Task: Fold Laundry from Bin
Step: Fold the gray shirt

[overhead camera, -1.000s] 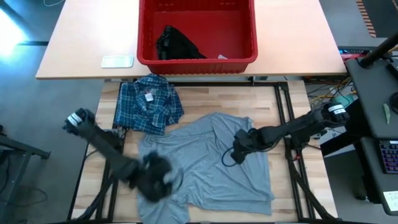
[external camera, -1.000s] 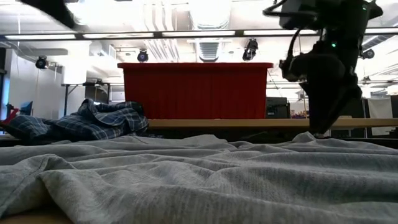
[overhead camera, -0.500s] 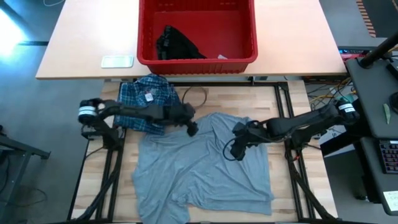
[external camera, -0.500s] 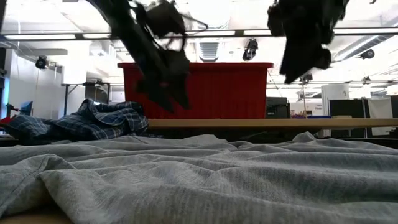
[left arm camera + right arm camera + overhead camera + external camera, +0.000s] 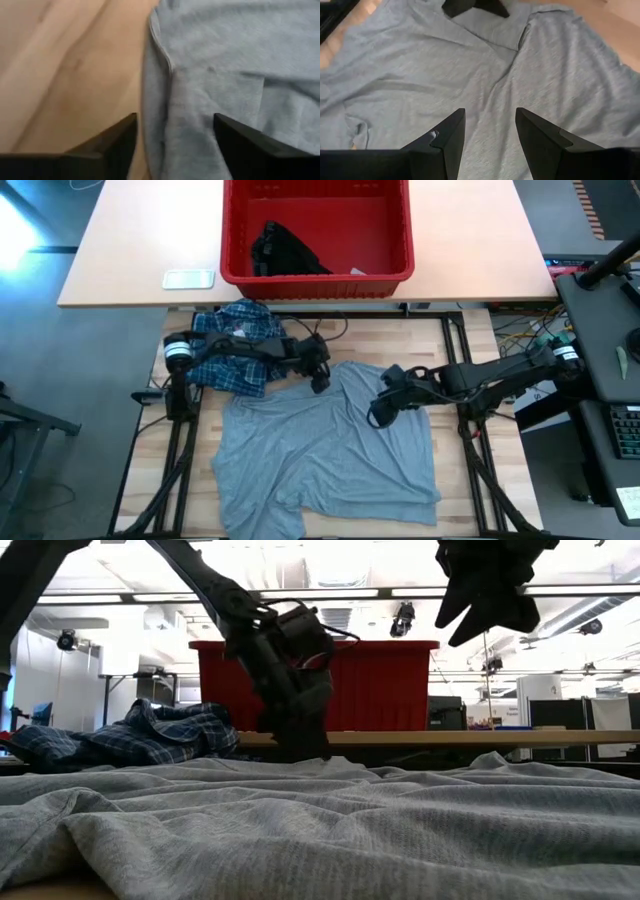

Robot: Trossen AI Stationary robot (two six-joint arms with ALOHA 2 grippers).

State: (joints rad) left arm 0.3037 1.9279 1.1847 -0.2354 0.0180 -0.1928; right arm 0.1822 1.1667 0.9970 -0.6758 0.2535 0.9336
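Note:
The light grey T-shirt (image 5: pixel 325 450) lies spread flat on the wooden table. My left gripper (image 5: pixel 321 383) is open and low at the shirt's far edge, left of the middle. In the left wrist view its fingers stand either side of a hemmed edge (image 5: pixel 165 65). My right gripper (image 5: pixel 378 416) hangs open above the shirt's right half, with nothing between its fingers (image 5: pixel 447 137). The blue plaid shirt (image 5: pixel 238 345) lies bunched at the table's far left. The red bin (image 5: pixel 395 275) stands beyond it, with a black garment (image 5: pixel 285 252) inside. My left gripper comes slanting down from the table's left at the T-shirt's far edge (image 5: pixel 170 115), one finger over bare wood and one over cloth. I cannot tell whether the fingertips touch the cloth.
A small pale flat object (image 5: pixel 188 278) lies on the far table, left of the bin. Bare wood (image 5: pixel 460 380) shows to the right of the T-shirt and along its far edge. Dark frame rails (image 5: pixel 455 345) border the table's right side.
My left arm has swung quickly from above the T-shirt's near left part to its far edge beside the plaid shirt, and has come down to the cloth. My right gripper has risen off the T-shirt's right half. The T-shirt lies as before.

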